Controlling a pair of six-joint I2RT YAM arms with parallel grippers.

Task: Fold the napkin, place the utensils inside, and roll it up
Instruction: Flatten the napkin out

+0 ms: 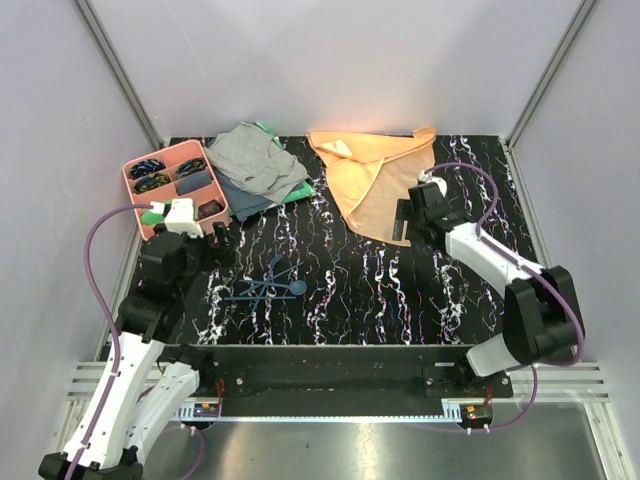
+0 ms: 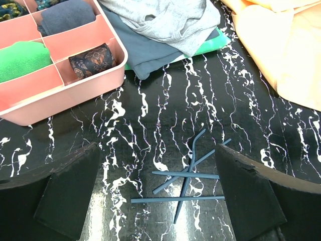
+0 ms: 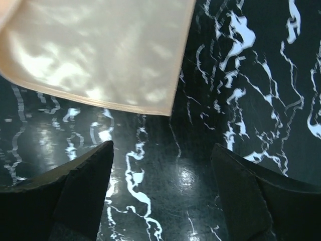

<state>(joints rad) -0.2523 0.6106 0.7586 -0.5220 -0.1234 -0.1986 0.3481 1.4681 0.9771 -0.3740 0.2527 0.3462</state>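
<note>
Overhead view: a large satiny peach-orange cloth napkin (image 1: 372,180) lies loosely bunched at the back of the black, white-veined table (image 1: 380,295), right of centre. One layer is turned over another, and its near corner points toward the right gripper (image 1: 403,222). How many layers it has cannot be made out.

The slim dark blue plastic utensils (image 1: 268,285) lie crossed in a small heap on the bare table, left of centre, well apart from the napkin. Only one round spoon bowl is legible; the other ends are too small to tell apart.

Left wrist view: the left gripper (image 2: 158,168) hangs high above the table near the utensils with its jaws wide apart and nothing between them. The right finger covers some utensil ends.

A pink plastic compartment tray (image 2: 67,98) is cut off by the frame's top and left edges. A rumpled grey cloth (image 2: 165,22) covers most of a green cloth (image 2: 221,41), which shows only as a thin edge.

Right wrist view: the right gripper's jaws also stand apart and empty, just near of the napkin's corner and not touching it. The rest of the napkin runs out of frame.
</note>
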